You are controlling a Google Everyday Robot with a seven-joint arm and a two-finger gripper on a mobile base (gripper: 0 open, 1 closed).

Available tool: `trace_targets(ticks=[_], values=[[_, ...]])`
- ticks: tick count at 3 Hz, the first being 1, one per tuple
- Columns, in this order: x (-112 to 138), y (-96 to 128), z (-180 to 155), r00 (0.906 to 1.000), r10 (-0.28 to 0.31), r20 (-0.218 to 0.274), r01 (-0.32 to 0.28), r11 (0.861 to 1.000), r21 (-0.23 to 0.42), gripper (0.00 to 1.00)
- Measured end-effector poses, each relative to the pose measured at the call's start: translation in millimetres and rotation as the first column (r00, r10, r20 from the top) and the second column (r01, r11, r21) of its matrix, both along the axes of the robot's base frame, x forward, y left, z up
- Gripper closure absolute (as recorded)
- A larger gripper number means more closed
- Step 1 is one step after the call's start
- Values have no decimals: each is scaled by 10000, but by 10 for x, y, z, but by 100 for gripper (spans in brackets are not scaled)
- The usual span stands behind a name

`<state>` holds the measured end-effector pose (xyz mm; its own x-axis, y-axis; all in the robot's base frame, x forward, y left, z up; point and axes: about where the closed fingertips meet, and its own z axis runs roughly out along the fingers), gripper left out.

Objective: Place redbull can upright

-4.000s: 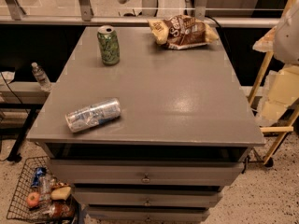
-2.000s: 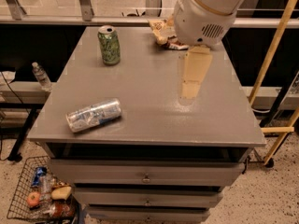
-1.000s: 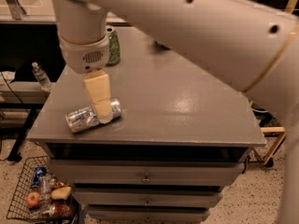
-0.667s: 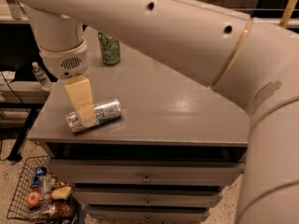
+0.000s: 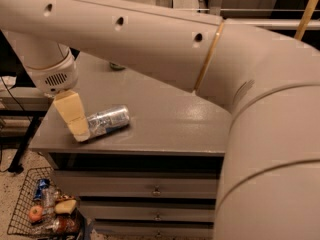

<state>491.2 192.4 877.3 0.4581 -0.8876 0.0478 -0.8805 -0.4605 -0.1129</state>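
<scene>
The redbull can (image 5: 108, 120) lies on its side near the front left corner of the grey table (image 5: 170, 119), its silver and blue body pointing left to right. My gripper (image 5: 80, 132) hangs from the white wrist (image 5: 52, 74) and is down at the can's left end, touching or overlapping it. My large white arm (image 5: 150, 39) crosses the top of the view and hides most of the table's back.
The base of a green can (image 5: 117, 66) peeks out under the arm at the table's back. Drawers (image 5: 156, 190) are below the tabletop. A wire basket (image 5: 42, 209) with food items sits on the floor at lower left.
My arm has swung from the table's right side to the left and down, bringing the gripper to the can's left end. The can still lies in the same place.
</scene>
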Motion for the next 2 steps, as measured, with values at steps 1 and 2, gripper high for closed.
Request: trace_targets(ticks=[1,2], values=[[10,11,-135,9997,-225,-97,222,9994,-246,0],[23,-24,-307,9989,-392,-269,378,9981,-494,10]])
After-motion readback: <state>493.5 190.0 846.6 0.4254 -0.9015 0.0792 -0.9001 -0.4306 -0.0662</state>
